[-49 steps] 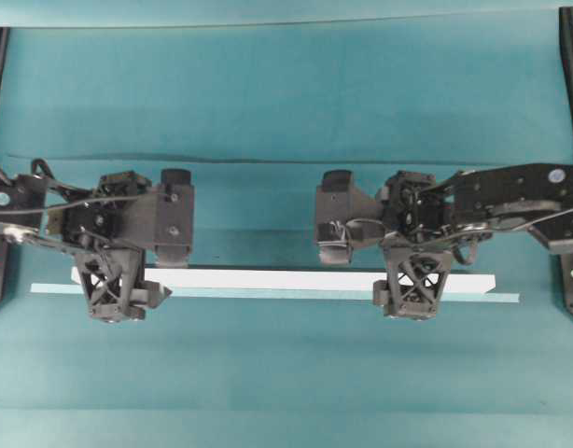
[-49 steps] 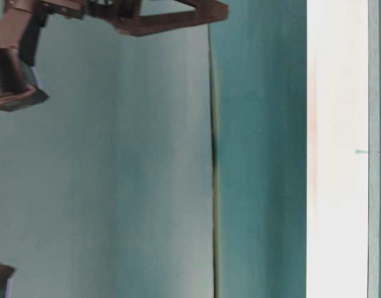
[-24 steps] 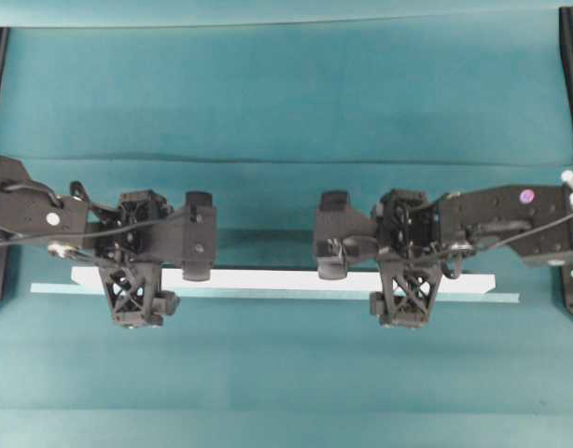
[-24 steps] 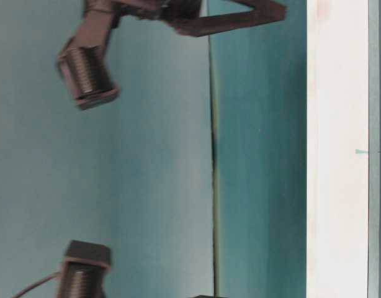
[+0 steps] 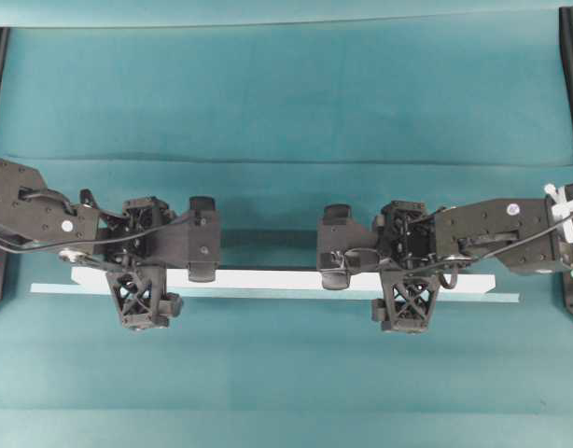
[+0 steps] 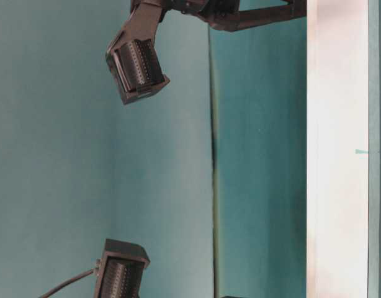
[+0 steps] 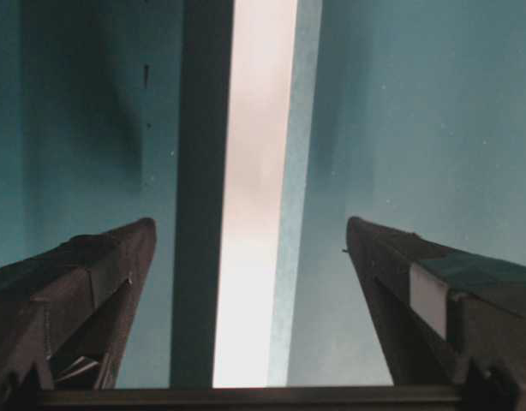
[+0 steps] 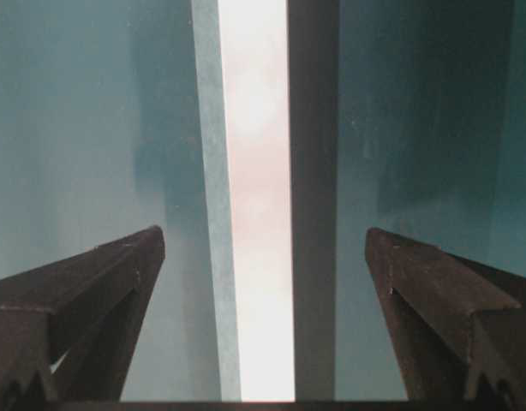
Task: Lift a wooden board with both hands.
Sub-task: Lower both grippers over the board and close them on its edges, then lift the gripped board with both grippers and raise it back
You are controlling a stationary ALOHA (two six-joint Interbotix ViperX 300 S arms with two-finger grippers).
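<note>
1. Since a second ago both arms have reached further in over the wooden board [image 5: 277,279]: the left gripper [image 5: 140,301] has slid toward the board's middle, and the right gripper [image 5: 407,305] has settled a little lower across it.
2. In the table-level view two black ribbed wrist blocks have come well into frame; a second ago only their edges showed.
3. The board itself has not shifted. It lies flat on the teal cloth [image 5: 286,103], long and narrow, spanning most of the overhead view, with angled corners at its ends.
4. Its face is bright, smooth and washed-out white, with a faint pinkish cast in the wrist views [image 7: 250,214] [image 8: 259,214].
5. A thinner pale teal strip [image 5: 53,289] runs just beside the board's near edge and juts past both of its ends.
6. Both grippers stand spread wide, holding nothing. In each wrist view the two dark, wedge-shaped fingers [image 7: 83,282] [image 8: 434,291] straddle the board, clear of its edges.
7. From overhead the fingers are black with a lattice pattern of cut-outs, mounted on boxy matte black blocks.
8. The cloth is matte, with a crease line running across it behind the board.
</note>
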